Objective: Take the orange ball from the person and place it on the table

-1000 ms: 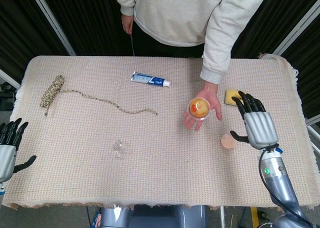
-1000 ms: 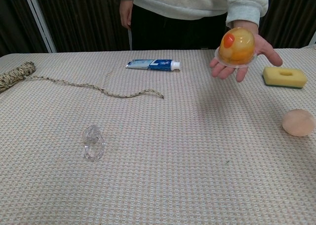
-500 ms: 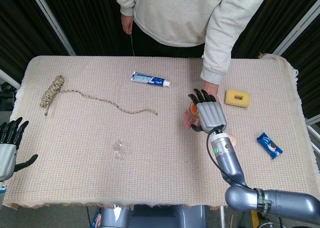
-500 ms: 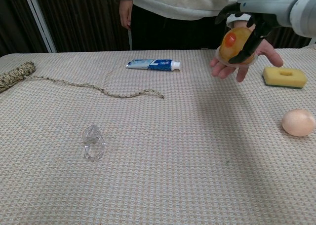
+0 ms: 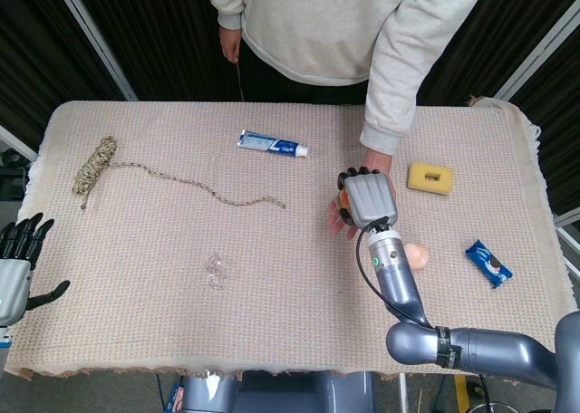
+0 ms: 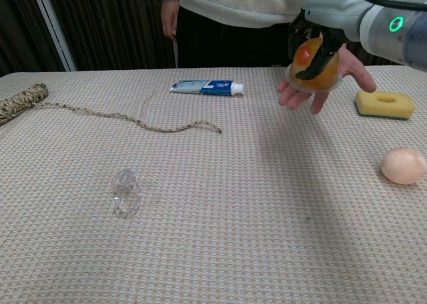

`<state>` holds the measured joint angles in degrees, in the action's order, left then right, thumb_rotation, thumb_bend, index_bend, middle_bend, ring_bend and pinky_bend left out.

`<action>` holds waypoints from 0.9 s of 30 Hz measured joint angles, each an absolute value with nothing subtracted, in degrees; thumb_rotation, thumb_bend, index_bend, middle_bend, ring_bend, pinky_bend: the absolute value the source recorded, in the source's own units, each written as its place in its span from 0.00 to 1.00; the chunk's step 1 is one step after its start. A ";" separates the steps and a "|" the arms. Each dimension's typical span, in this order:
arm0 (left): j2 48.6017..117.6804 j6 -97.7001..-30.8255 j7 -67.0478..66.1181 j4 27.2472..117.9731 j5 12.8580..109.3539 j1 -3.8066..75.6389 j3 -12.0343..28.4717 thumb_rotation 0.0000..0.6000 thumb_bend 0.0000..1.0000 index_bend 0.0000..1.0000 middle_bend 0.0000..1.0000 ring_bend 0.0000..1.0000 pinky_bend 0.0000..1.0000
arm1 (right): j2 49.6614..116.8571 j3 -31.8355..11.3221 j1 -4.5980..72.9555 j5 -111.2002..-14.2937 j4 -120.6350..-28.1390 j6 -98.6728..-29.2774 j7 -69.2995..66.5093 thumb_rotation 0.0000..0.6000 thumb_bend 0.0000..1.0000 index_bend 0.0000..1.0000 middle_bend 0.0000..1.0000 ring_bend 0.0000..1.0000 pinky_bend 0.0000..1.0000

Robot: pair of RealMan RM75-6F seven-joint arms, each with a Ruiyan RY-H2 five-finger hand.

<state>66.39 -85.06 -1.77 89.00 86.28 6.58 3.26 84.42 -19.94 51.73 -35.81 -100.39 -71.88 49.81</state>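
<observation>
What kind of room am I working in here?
Probably a lab test bench: dark curtains behind a cloth-covered table, with unrelated props laid out, such as toothpaste, rope and a sponge.

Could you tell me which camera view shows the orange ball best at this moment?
The chest view: the ball shows from the side on the person's palm, with the right hand curled over it. In the head view the right hand covers it, leaving only an orange sliver.
</observation>
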 measured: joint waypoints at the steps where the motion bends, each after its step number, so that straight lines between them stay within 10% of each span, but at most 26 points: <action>1: 66.31 -85.06 -1.80 89.10 86.30 6.62 3.25 1.00 0.20 0.00 0.00 0.00 0.00 | 84.43 -19.50 51.58 -36.59 -100.21 -72.10 49.54 1.00 0.29 0.66 0.54 0.51 0.64; 27: 66.20 -85.05 -1.98 89.37 86.40 6.72 3.05 1.00 0.20 0.00 0.00 0.00 0.00 | 66.28 -12.40 40.13 -54.34 -120.49 -80.02 43.40 1.00 0.32 0.69 0.57 0.54 0.70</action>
